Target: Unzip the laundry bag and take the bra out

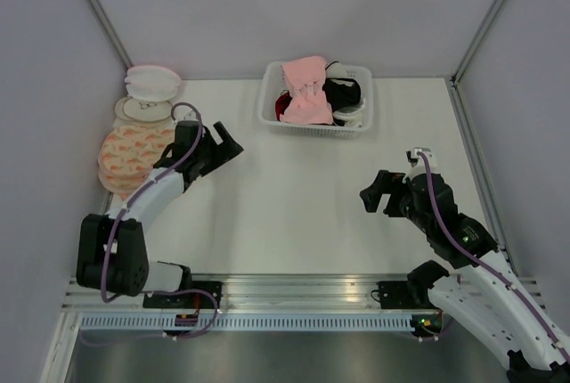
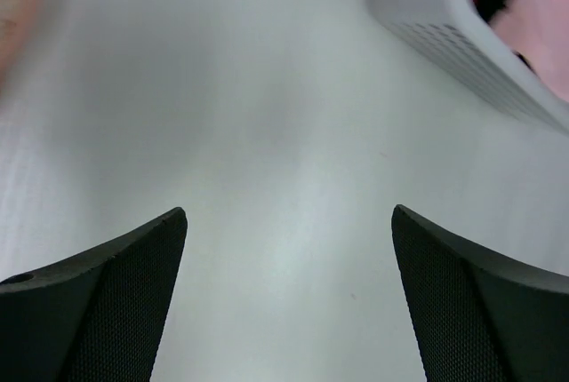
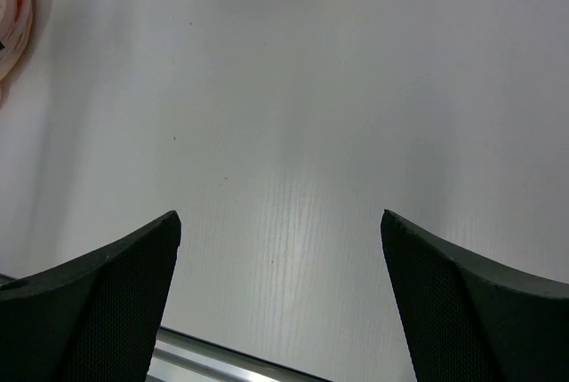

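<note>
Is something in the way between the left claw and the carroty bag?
No, nothing visible. The left gripper hangs open over the table, and the laundry bag lies just beside its arm.

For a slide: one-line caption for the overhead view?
Open and empty, left gripper and right gripper hover over the table; bra tops the basket, laundry bag lies at left.

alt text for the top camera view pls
Two robot arms over a white table, jaws open and empty. A pink bra tops the clothes in a basket at the far edge; a peach laundry bag lies beside the left arm.
</note>
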Robot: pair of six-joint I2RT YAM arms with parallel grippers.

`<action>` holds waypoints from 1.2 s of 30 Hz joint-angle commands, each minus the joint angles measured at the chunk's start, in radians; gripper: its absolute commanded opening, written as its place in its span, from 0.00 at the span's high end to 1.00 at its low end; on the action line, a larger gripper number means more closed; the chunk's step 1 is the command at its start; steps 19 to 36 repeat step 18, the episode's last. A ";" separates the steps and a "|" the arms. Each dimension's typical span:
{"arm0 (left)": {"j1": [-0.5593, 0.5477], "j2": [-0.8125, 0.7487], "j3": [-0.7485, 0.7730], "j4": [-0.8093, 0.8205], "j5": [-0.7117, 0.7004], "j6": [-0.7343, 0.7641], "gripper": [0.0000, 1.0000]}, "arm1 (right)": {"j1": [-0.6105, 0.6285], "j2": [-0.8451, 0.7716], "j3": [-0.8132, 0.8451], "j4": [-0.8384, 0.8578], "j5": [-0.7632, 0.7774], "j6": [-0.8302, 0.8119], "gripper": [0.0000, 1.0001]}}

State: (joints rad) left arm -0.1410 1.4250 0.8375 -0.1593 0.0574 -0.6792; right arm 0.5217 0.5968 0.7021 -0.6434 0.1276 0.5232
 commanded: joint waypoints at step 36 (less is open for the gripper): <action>-0.439 -0.604 -0.287 0.052 0.367 -0.008 0.00 | 0.000 -0.101 -0.018 0.068 -0.007 0.038 0.02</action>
